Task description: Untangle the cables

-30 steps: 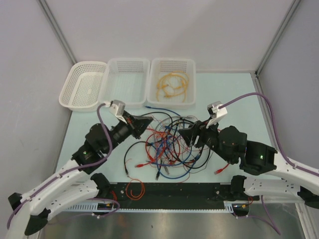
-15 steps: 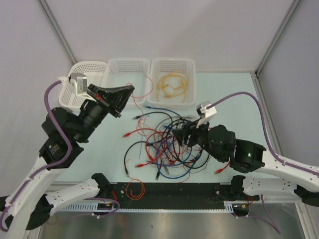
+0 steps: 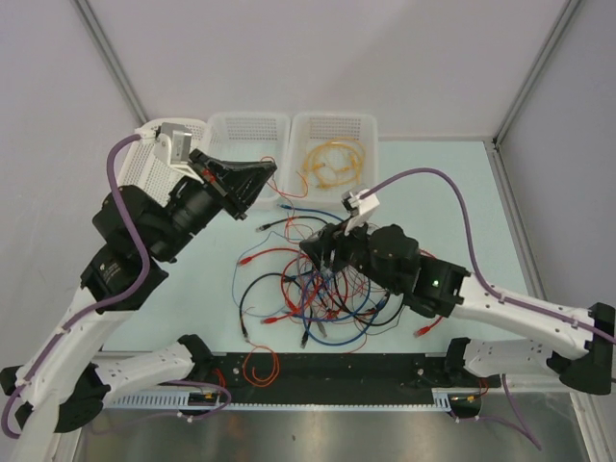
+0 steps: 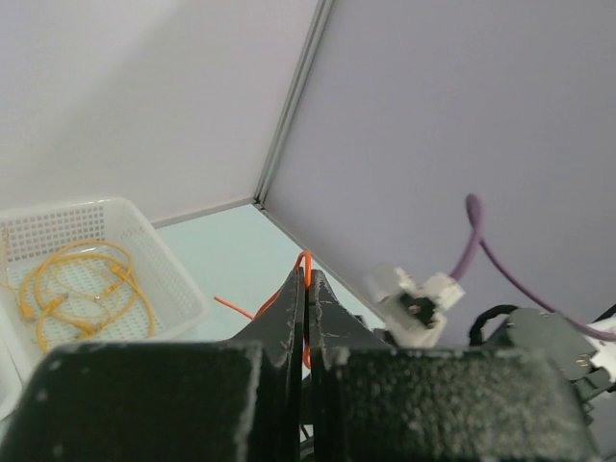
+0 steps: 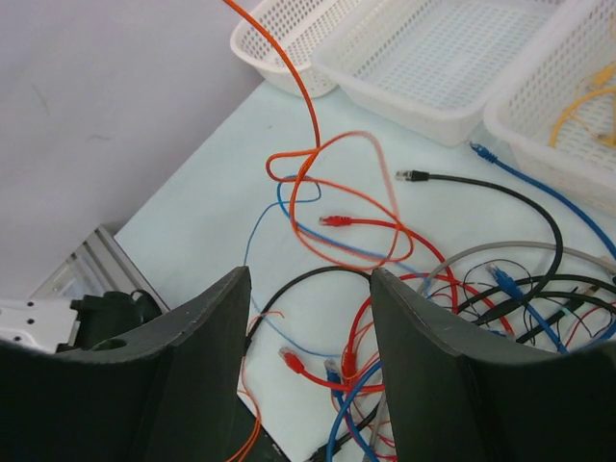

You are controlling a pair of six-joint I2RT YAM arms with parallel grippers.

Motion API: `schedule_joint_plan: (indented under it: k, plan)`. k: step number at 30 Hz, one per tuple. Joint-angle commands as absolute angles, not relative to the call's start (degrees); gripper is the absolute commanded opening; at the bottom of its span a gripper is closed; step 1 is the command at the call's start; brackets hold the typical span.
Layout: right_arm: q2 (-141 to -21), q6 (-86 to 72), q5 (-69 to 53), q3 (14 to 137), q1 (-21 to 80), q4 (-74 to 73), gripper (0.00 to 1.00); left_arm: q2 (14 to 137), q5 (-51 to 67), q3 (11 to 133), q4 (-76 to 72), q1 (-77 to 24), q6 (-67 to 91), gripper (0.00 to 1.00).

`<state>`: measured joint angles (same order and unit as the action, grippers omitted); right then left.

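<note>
The left gripper (image 4: 306,289) is pinched fully together on a thin orange-red cable (image 4: 306,262), which shows as a short loop above the fingertips. Its run below them hangs down in view toward the tangle. From above, this gripper (image 3: 258,179) hangs raised just left of the white plastic mesh basket with the yellow cables (image 3: 370,144), and its tips are hard to pick out.

The right gripper (image 5: 308,289) stands about half open with nothing between its fingers. In the overhead view it (image 3: 320,252) sits in front of that basket, over the far edge of the tangle of thin red, blue and black cables (image 3: 322,298). Its black tips merge there with the black wires.

In the right wrist view the orange-red cable (image 5: 306,96) rises from a loop on the pale green table (image 3: 443,192) and leaves the frame at the top. It lies ahead of the open fingers, apart from them. A black cable with a small plug (image 5: 481,188) and a blue cable (image 5: 520,173) lie between the tangle and the basket.

There are three white mesh baskets in a row:
- the one with the coil of yellow cables (image 3: 332,166)
- an adjoining middle basket (image 3: 248,120)
- a left basket (image 3: 144,168), largely covered by the left arm

The number of strands in the tangle or the yellow coil cannot be counted. One more red cable loop (image 3: 260,366) lies alone at the near table edge, well in front of the basket.
</note>
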<state>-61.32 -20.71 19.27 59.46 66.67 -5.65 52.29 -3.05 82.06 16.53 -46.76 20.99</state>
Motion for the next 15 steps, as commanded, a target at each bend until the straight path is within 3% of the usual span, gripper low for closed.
schedule_joint_plan:
  k: [1,4,15]
  plan:
    - [-65.6,-21.1,13.6,59.4,63.6,1.5,0.58,52.4,-0.5,85.4,16.8,-47.0,22.1,0.0]
    - [-66.4,-22.9,9.3,59.3,62.2,3.7,0.59,52.5,-0.6,85.9,17.7,-47.0,21.9,0.0]
    - [-68.5,-23.4,12.3,54.6,63.9,3.9,0.59,53.2,-1.1,90.4,18.1,-46.9,20.9,0.0]
